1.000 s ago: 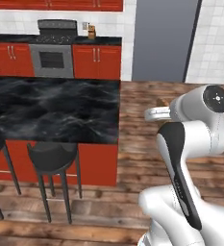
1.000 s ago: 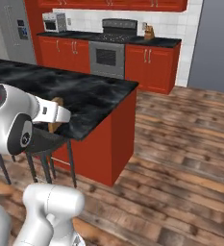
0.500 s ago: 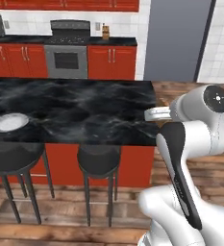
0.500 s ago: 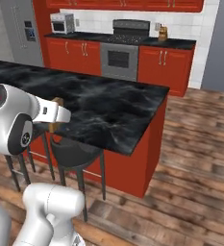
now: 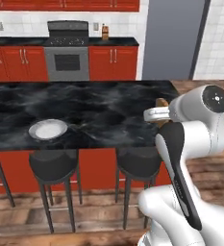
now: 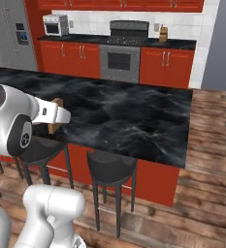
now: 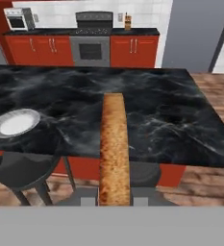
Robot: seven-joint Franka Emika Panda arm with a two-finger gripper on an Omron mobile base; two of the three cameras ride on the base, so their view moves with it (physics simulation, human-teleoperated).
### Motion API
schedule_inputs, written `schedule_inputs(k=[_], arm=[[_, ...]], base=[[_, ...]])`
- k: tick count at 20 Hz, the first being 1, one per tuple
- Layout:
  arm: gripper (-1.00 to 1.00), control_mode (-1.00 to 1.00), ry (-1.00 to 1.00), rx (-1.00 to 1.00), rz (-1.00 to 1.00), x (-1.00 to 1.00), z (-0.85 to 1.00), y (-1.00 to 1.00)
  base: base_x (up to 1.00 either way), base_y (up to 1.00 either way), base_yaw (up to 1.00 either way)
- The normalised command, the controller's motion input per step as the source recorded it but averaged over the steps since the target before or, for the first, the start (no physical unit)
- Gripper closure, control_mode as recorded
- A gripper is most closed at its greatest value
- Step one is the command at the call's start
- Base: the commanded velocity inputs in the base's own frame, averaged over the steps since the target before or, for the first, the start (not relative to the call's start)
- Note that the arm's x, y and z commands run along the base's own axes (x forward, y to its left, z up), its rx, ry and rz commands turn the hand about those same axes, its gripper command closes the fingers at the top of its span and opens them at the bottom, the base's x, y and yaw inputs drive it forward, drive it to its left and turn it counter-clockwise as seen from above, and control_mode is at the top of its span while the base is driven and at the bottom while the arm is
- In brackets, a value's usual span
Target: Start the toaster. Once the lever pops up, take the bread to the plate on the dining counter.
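Observation:
My gripper (image 7: 114,192) is shut on the bread (image 7: 114,146), a golden-brown slice seen edge-on up the middle of the hand view. From the left base view the bread (image 5: 161,103) peeks out behind my wrist, above the right end of the dining counter (image 5: 108,108). The small white plate (image 5: 48,129) lies near the counter's front edge, left of the bread; it sits at the left of the hand view (image 7: 14,122). In the right base view the bread (image 6: 57,102) shows just past my hand, over the counter (image 6: 124,114). The toaster is out of view.
Black bar stools (image 5: 53,166) (image 5: 139,163) stand under the counter's front edge. Behind it are red cabinets, a stove (image 5: 67,58) and a microwave (image 6: 55,25). A grey fridge (image 5: 173,38) stands at the back left. Wood floor lies right of the counter.
The whole scene has slid across both base views, so the base has driven along the dining counter. The plate has come into view. The arm's pose, with the bread in it, is unchanged.

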Motion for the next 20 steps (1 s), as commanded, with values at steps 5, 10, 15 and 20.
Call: schedule_inputs(k=[5, 10, 15, 20], arm=[[1.00, 1.00, 0.00, 0.00, 0.00, 0.00, 0.00, 0.00], [1.00, 1.00, 0.00, 0.00, 0.00, 0.00, 0.00, 0.00], [1.00, 1.00, 0.00, 0.00, 0.00, 0.00, 0.00, 0.00], [1.00, 1.00, 0.00, 0.00, 0.00, 0.00, 0.00, 0.00]], base=[[0.27, 1.00, -0.32], [0.07, 1.00, -0.31], [0.23, 0.86, -0.18], [0.56, 0.59, -0.05]])
